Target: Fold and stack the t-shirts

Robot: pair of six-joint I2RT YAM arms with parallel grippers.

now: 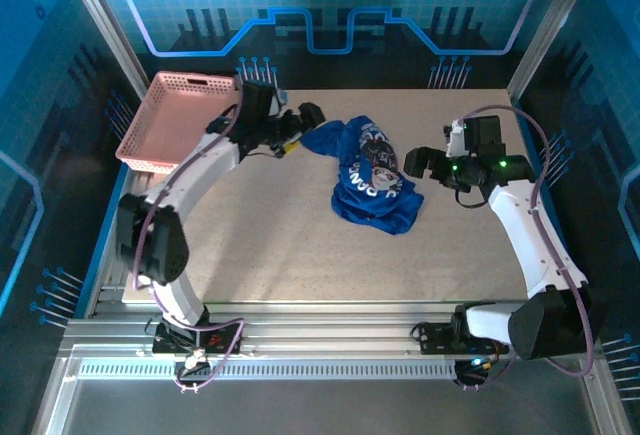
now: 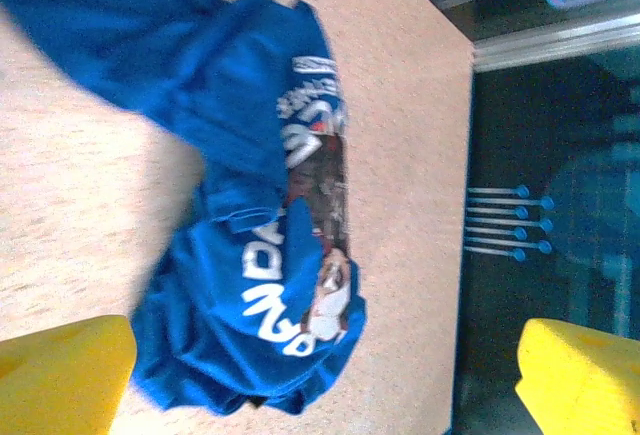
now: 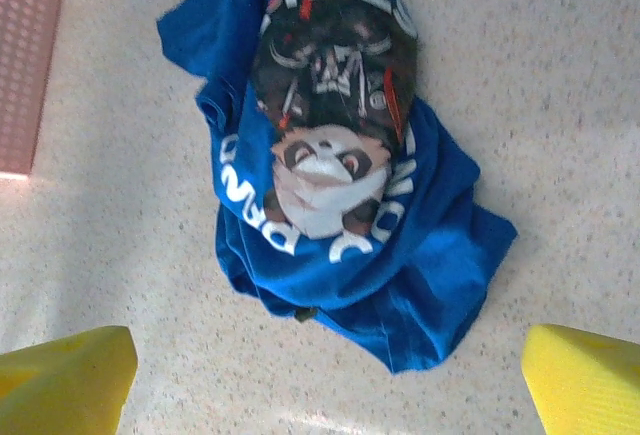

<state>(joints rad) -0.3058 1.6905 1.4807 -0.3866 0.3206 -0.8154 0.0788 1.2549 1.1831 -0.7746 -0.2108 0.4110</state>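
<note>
Top external: crumpled t-shirt (image 1: pixel 372 180) on the beige table (image 1: pixel 270 250), blue-lit walls (image 1: pixel 40 105) around, both jaws spread wide.

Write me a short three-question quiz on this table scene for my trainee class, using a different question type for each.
1. True or false: the blue t-shirt lies neatly folded on the table.
2. Where is the pink basket? A) at the far-left table corner B) at the near-right corner C) on top of the t-shirt
3. Fill in: the left gripper and right gripper are both ____ (open/shut).
Key: 1 false, it is crumpled; 2 A; 3 open.
</note>
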